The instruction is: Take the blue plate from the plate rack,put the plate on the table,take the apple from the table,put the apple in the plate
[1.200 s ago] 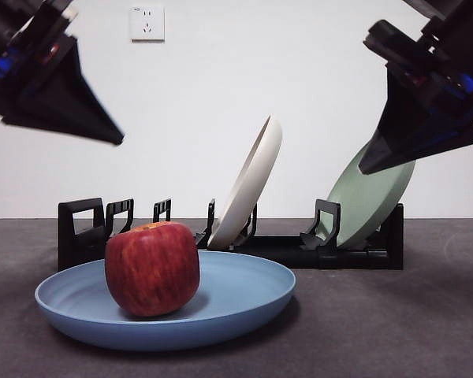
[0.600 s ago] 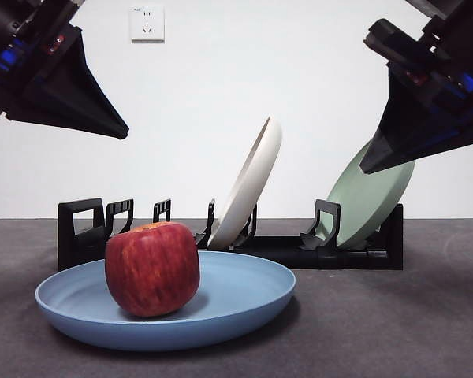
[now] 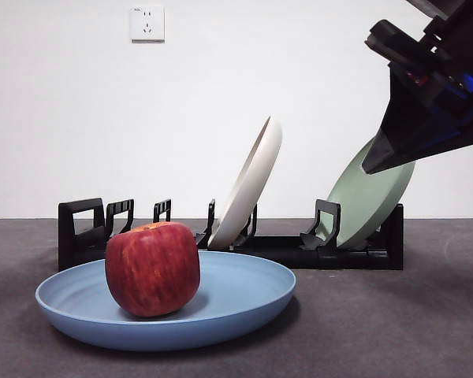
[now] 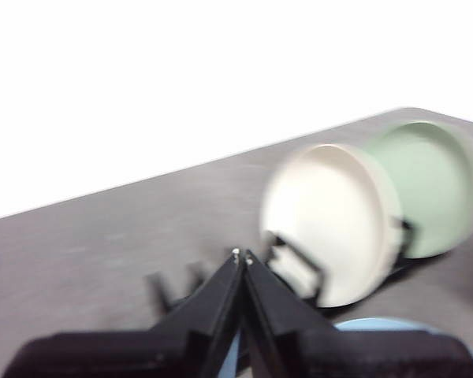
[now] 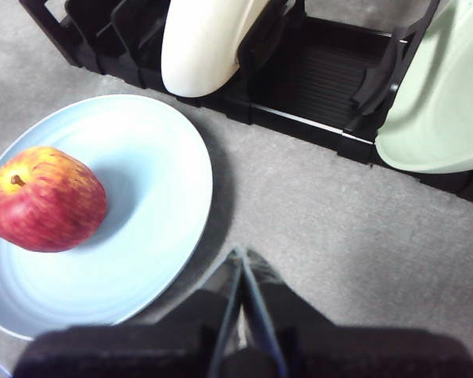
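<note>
The blue plate (image 3: 236,303) lies flat on the table (image 3: 394,331) in front of the plate rack (image 3: 284,250). The apple (image 3: 152,268) sits in the plate, left of its middle; the right wrist view shows the apple (image 5: 43,200) in the plate (image 5: 150,197) too. My right gripper (image 3: 370,168) is shut and empty, high at the right, above the table; its jaws (image 5: 238,256) meet in front of the rack's sage-green plate. My left gripper (image 4: 242,256) is shut and empty, raised high; the front view does not show it. A sliver of the blue plate (image 4: 378,324) shows below it.
A cream-white plate (image 3: 248,185) leans in the rack's middle and a sage-green plate (image 3: 366,201) leans at its right end. The rack's left slots (image 3: 87,224) hold nothing. A wall socket (image 3: 147,23) is on the white wall behind.
The left arm has risen out of the front view at the upper left. The right arm, the plate and the apple have not moved.
</note>
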Controlling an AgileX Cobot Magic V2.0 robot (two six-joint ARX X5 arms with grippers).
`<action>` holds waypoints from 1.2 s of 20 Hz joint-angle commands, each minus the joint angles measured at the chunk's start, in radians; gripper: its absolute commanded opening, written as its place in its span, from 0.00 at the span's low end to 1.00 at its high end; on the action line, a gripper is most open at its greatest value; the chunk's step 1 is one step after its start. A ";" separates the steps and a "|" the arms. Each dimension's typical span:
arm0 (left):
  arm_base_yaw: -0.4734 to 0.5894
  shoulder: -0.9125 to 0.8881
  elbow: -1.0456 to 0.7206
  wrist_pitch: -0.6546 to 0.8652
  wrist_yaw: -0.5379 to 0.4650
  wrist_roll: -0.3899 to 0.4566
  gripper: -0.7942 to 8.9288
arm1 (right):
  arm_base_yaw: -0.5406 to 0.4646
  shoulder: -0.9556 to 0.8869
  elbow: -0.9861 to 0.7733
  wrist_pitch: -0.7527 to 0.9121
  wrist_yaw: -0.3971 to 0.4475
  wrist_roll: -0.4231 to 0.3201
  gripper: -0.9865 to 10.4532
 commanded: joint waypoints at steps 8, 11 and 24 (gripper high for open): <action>0.261 -0.321 -0.473 0.215 0.011 0.023 0.08 | 0.000 -0.001 -0.007 0.003 0.003 0.009 0.08; 0.284 -0.380 -0.528 0.206 0.011 0.021 0.08 | 0.000 -0.001 -0.007 0.003 0.003 0.009 0.08; 0.306 -0.387 -0.534 0.076 0.010 0.019 0.08 | 0.000 -0.001 -0.007 0.003 0.003 0.009 0.08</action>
